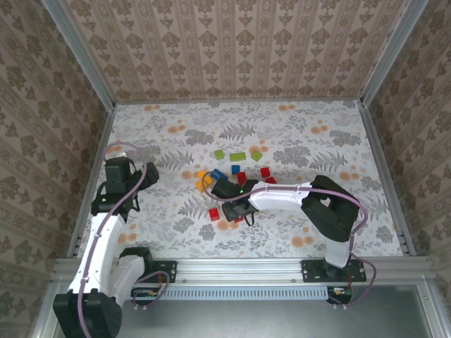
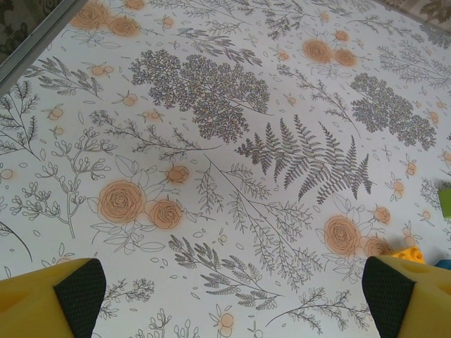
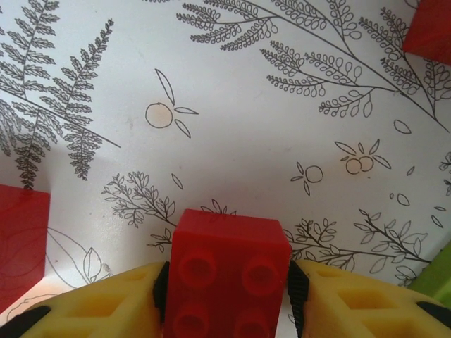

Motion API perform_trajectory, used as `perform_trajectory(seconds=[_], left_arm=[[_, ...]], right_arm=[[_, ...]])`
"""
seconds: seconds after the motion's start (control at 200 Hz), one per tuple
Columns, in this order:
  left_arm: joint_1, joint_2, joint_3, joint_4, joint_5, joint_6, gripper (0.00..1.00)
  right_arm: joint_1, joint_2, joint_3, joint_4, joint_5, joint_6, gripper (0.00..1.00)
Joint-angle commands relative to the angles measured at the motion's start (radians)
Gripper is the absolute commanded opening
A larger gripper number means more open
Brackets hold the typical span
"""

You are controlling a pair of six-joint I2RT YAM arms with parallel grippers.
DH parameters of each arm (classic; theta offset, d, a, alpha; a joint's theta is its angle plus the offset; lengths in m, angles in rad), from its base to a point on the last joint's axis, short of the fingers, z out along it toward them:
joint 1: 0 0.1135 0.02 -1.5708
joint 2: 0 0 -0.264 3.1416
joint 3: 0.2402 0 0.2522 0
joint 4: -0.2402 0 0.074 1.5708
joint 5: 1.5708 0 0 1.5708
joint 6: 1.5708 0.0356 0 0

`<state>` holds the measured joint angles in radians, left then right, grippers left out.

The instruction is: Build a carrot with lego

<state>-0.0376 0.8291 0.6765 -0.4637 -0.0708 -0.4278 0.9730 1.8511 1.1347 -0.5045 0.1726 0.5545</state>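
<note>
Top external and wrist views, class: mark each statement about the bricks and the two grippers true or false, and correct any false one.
1. The right gripper grips a red brick between its fingers. True.
2. The left gripper is shut on a green brick. False: it is open, with nothing between its fingers, above bare tablecloth.
3. The loose bricks lie beside the left arm's base. False: they lie mid-table, around the right gripper.
4. Three green bricks lie at the far side of the cluster, away from the arm bases. True.
</note>
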Motion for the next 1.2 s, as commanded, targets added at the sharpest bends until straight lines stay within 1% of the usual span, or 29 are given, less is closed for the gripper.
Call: perform_trajectory(seconds=[0.0,0.225,0.365,0.5,0.6,0.635,0.675,0.89,1.195], left_arm=[[0.008,-0.005,-0.013,0.022,0.013,-0.014,0.97],[0.007,0.008,-0.012,0.024,0.011,-0.014,0.96],[0.008,0.017,-0.011,0.027,0.008,-0.013,0.96],[0.007,0.020,-0.014,0.030,0.003,-0.013,0.96],[0.007,0.022,-0.014,0.034,0.002,-0.014,0.96],[0.007,0.022,-0.014,0.035,0.002,-0.013,0.96],[0.007,0.024,-0.013,0.036,0.004,-0.013,0.96],[0.005,0.028,-0.011,0.042,0.017,-0.012,0.96],[0.006,0.012,-0.011,0.032,0.017,-0.009,0.96]], right_arm=[[-0.007,0.014,-0.007,0.001,-0.012,0.001,0.46],[-0.008,-0.039,-0.003,-0.041,-0.010,-0.010,0.42],[-0.008,-0.088,0.009,-0.093,-0.068,-0.023,0.40],[-0.007,-0.125,0.035,-0.136,-0.095,-0.009,0.40],[-0.007,-0.151,0.047,-0.125,-0.129,0.017,0.39],[-0.007,-0.154,0.051,-0.115,-0.148,0.027,0.41],[-0.007,-0.154,0.055,-0.098,-0.173,0.039,0.40],[-0.007,-0.093,0.142,-0.067,-0.251,0.071,0.40],[0.011,0.033,0.262,-0.106,-0.260,0.088,0.39]])
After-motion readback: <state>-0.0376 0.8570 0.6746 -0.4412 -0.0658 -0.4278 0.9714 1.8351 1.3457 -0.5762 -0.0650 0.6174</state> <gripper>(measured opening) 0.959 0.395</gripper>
